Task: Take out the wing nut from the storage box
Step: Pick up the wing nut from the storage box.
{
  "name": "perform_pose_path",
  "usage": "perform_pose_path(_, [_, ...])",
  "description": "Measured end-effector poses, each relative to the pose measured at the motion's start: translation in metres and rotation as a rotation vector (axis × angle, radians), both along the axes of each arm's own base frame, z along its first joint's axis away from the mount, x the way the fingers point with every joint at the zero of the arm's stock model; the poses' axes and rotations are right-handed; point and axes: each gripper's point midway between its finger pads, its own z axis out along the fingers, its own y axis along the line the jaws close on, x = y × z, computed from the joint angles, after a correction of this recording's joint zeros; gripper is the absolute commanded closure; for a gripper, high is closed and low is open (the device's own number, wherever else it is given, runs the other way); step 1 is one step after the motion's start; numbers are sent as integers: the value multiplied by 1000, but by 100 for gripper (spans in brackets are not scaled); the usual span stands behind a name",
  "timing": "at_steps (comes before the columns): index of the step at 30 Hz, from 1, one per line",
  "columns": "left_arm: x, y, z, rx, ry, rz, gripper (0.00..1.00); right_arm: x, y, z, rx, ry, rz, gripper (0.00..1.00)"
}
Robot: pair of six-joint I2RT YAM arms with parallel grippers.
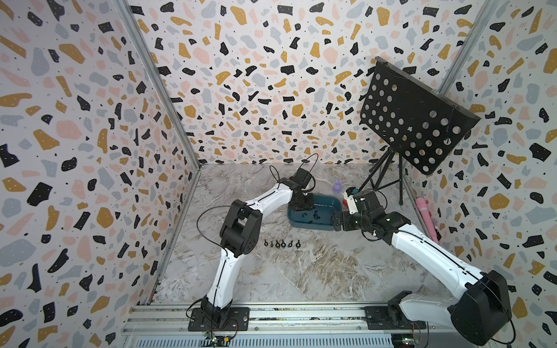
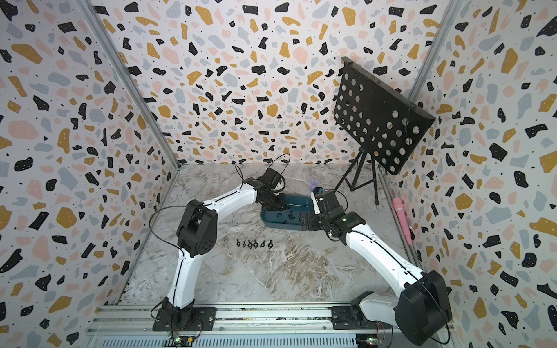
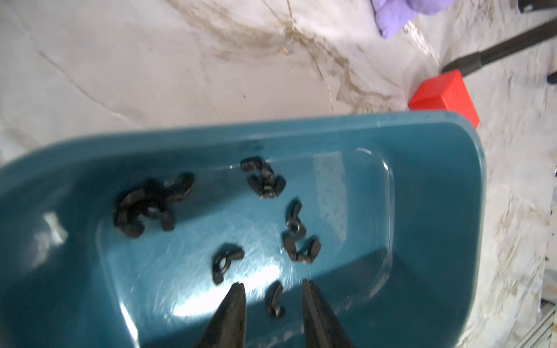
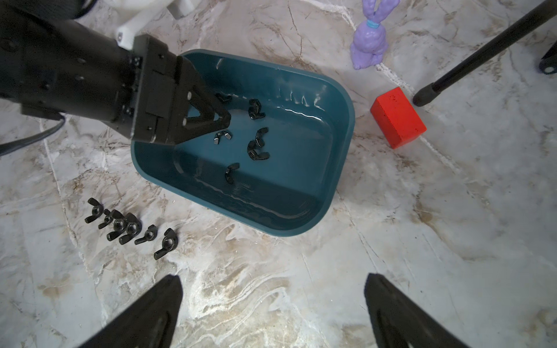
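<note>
Over storage box [image 3: 437, 195], left gripper [image 3: 272, 283] — fingers apart, above the wing nuts [image 3: 275, 301]; near box, right gripper [image 4: 272, 276] — fingers spread wide.

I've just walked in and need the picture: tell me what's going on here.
The left arm has its jaws over the storage box, part open above the wing nuts, not gripping any yet. Several nuts lie in the box; six lie in a row on the table. The right arm hangs nearby, jaws wide open, empty.
</note>
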Motion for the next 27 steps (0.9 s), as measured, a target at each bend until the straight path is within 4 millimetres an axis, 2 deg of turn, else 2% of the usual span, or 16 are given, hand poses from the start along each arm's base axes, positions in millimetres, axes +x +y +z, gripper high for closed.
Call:
perform_pose_path(13, [12, -12, -39, 2, 93, 117, 62, -1, -1, -1, -2, 4, -1, 0])
perform_pose_path(20, [22, -17, -33, -15, 76, 149, 62, -1, -1, -1, -3, 6, -2, 0])
perform_pose_path(27, [25, -17, -38, -12, 81, 168, 62, -1, -1, -1, -3, 6, -3, 0])
